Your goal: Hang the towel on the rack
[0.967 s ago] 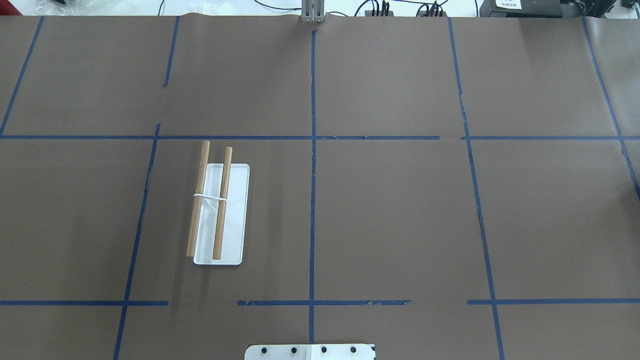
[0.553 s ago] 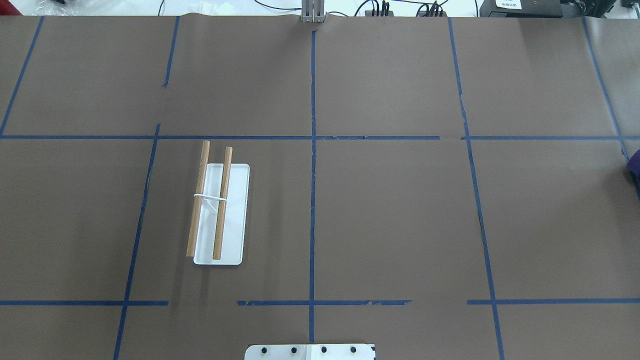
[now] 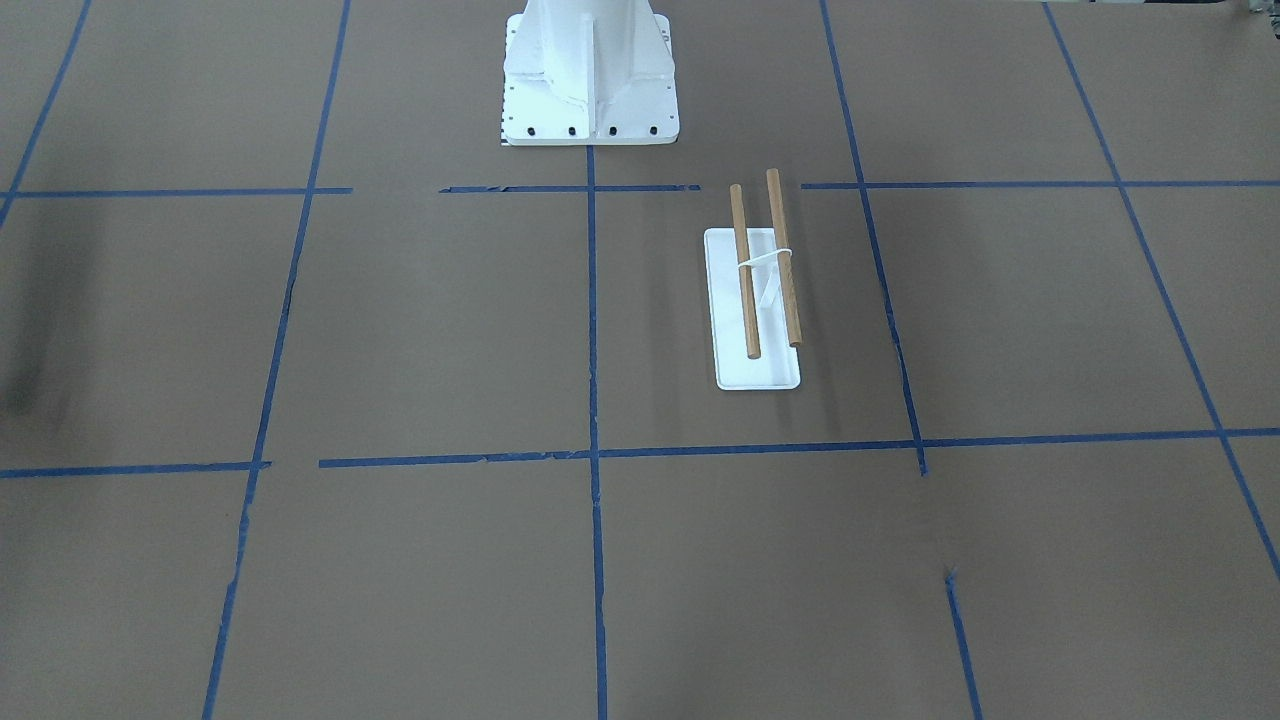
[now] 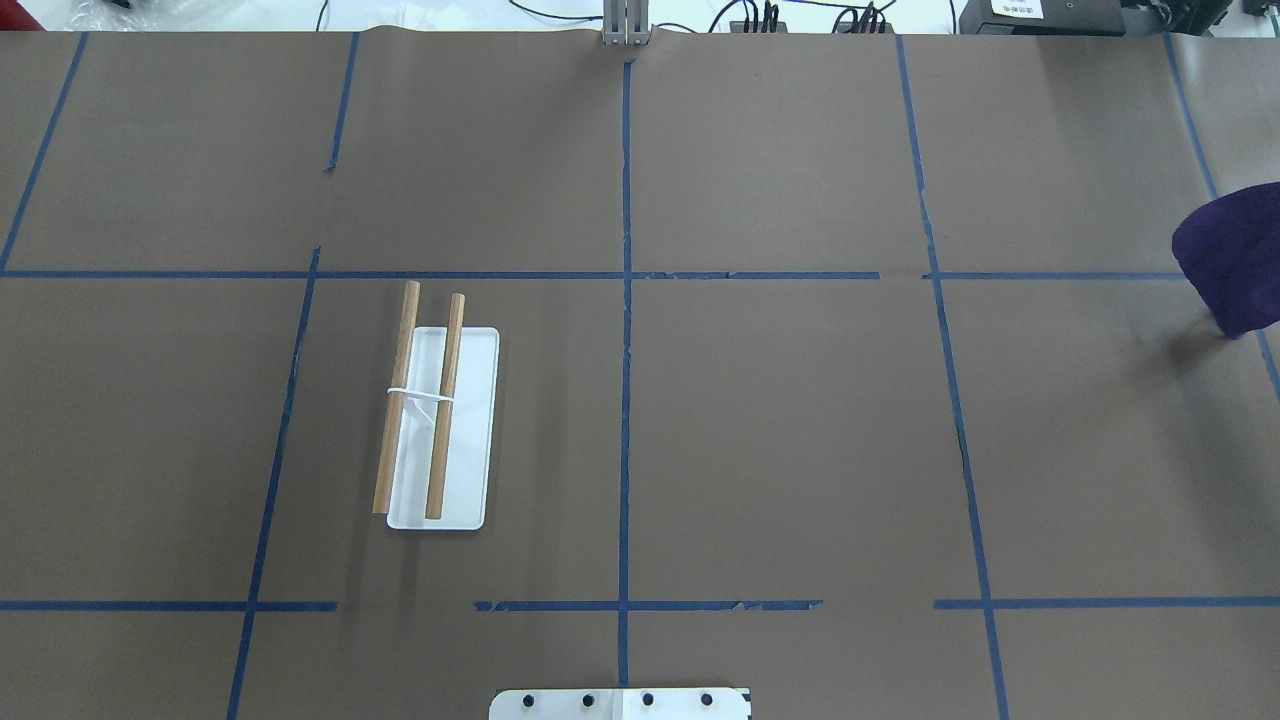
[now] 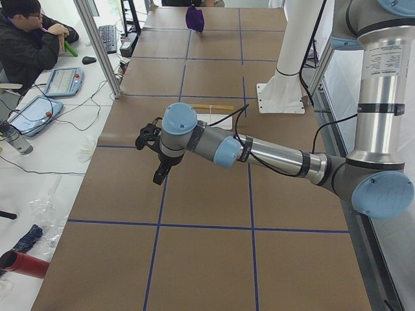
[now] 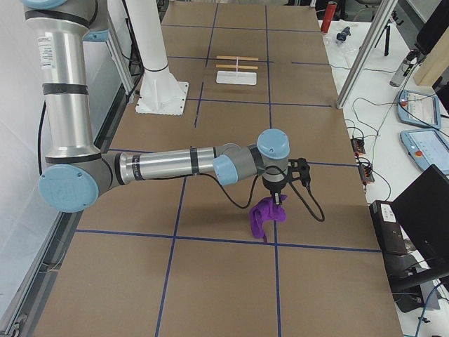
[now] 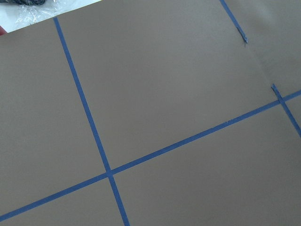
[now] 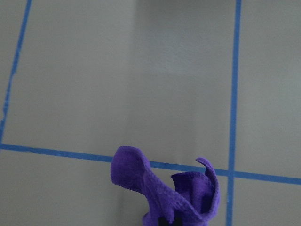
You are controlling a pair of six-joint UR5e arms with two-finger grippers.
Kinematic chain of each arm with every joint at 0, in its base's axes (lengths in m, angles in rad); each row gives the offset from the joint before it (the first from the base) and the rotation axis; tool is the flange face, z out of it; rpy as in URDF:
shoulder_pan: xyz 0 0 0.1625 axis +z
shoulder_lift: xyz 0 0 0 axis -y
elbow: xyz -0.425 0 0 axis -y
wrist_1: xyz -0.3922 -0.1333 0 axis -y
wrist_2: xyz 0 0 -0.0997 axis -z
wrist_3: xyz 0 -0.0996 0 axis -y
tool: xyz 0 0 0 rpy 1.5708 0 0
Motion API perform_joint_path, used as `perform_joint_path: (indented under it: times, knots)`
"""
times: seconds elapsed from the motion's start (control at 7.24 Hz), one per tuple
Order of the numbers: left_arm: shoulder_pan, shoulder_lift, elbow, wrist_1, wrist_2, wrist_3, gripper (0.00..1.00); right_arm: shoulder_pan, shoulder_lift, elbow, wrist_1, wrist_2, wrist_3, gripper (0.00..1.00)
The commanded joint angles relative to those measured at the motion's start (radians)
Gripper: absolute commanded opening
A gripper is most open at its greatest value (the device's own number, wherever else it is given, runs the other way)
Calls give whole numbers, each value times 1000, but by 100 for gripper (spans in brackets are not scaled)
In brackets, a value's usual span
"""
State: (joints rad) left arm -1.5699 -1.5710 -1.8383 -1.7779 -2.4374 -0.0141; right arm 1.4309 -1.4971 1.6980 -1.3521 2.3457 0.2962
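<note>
Clenched in right gripper (image 6: 279, 200), mid-frame: crumpled purple cloth towel (image 6: 266, 217). Top centre: white-based rack (image 6: 237, 78), two wooden dowels. Grip of left gripper (image 5: 158, 176): empty.

Towel (image 4: 1235, 260) is showing solid purple. Rack (image 4: 468, 440) is presenting a white base and upright, with brown wooden rods (image 4: 445, 400). Table (image 4: 780, 430) is showing plain brown covering, crossed by a blue tape grid (image 4: 626, 450). Pedestal (image 3: 590, 70) is showing white.
</note>
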Motion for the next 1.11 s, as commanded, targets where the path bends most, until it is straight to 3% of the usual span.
perform_joint_path:
  times: [0.0,0.41,0.83,0.97]
  knots:
    - [54,-71,-16,0,-5,-99,100,-120,90,107,-30,12,211,0]
    - [236,-176,-88,3,8,-472,100,-255,259,160,-29,1,574,0]
    - [376,-321,-108,0,8,-879,100,-370,362,185,-15,-17,663,0]
    - [448,-386,-104,0,14,-1041,100,-415,377,204,48,-60,660,0]
